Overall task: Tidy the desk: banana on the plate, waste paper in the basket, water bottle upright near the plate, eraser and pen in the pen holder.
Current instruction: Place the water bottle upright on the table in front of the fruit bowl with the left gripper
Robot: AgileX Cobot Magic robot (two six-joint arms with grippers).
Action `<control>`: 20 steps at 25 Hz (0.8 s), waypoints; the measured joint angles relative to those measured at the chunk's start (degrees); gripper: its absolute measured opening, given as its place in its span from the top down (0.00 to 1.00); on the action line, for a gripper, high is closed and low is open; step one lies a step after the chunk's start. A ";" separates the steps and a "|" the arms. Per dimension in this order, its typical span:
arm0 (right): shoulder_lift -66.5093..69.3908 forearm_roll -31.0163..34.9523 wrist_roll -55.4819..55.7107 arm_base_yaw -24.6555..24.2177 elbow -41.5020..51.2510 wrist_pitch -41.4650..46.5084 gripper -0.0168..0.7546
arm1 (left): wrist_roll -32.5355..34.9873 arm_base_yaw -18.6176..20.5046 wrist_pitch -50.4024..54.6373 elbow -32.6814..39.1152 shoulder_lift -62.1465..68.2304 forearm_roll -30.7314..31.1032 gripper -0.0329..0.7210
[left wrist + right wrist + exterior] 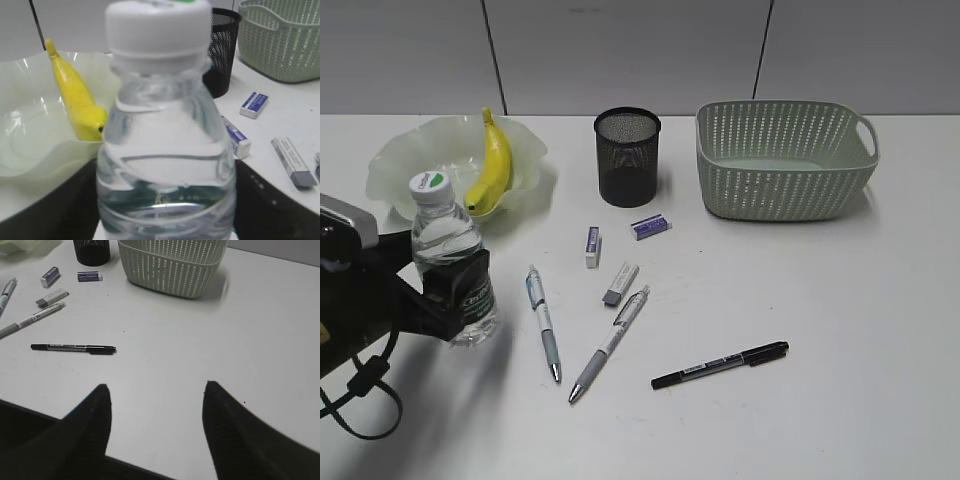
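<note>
The water bottle (445, 235) stands upright on the desk (840, 320) just in front of the plate (400, 165). My left gripper (455, 295) is shut on its labelled lower half. In the left wrist view the bottle (165, 135) fills the space between the jaws (165, 210). The banana (495, 160) lies in the plate. The black mesh pen holder (627, 157) stands mid-desk, with the basket (785, 160) to its right. Three erasers (592, 246) (650, 227) (620, 283) and three pens (543, 322) (610, 342) (720, 365) lie loose. My right gripper (156, 390) is open and empty. No waste paper shows.
The right wrist view shows the black pen (73, 347), the basket (170, 265) and the pen holder (91, 250) ahead of the right gripper, which hangs over the near desk edge. The right arm is outside the exterior view.
</note>
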 joint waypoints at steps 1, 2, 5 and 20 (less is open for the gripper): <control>0.00 0.00 0.00 0.00 0.00 0.00 0.38 | 0.00 0.00 0.41 0.39 -0.50 -0.06 0.23; 0.00 0.00 0.00 0.00 0.00 0.00 0.38 | 0.00 0.00 0.78 0.63 -0.89 -0.06 0.23; 0.00 0.00 0.00 0.00 0.00 0.00 0.38 | 0.00 0.00 2.15 1.53 -2.33 -0.10 0.23; 0.00 0.00 0.00 0.00 0.00 0.00 0.38 | 0.00 0.00 5.87 2.50 -9.84 -0.78 0.22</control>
